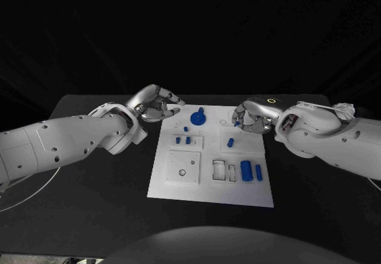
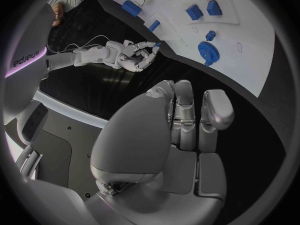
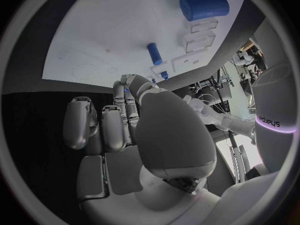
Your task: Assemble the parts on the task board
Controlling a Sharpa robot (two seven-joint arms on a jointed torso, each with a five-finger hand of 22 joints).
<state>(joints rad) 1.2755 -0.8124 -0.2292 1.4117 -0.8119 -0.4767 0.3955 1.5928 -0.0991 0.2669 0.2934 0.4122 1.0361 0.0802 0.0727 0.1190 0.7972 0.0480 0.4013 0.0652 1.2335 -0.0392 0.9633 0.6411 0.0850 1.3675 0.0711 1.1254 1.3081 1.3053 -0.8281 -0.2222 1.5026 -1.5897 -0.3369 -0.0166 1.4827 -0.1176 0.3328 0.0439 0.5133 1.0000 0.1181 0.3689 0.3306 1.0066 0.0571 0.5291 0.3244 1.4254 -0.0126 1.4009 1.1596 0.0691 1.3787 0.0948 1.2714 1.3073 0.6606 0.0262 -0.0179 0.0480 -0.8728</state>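
Note:
The white task board [image 1: 208, 184] lies in the middle of the black table. On it are a blue gear [image 1: 197, 117], two small blue blocks [image 1: 181, 140], a blue peg [image 1: 230, 142] and two blue cylinders [image 1: 251, 170]. My left hand [image 1: 154, 104] hovers at the board's far left corner with its fingers [image 2: 181, 110] curled and nothing in them; the gear [image 2: 205, 51] lies just to the right of it. My right hand [image 1: 252, 115] is over the board's far right corner and pinches a small blue part [image 2: 157, 44] at its fingertips. The peg [image 3: 154, 53] and a cylinder [image 3: 204, 7] lie on the near side of it.
Rectangular recesses [image 1: 222, 169] and a square plate with a hole [image 1: 183, 166] mark the board's near half. A thin cable [image 1: 32, 190] runs over the table under my left arm. Bare black table lies on both sides of the board.

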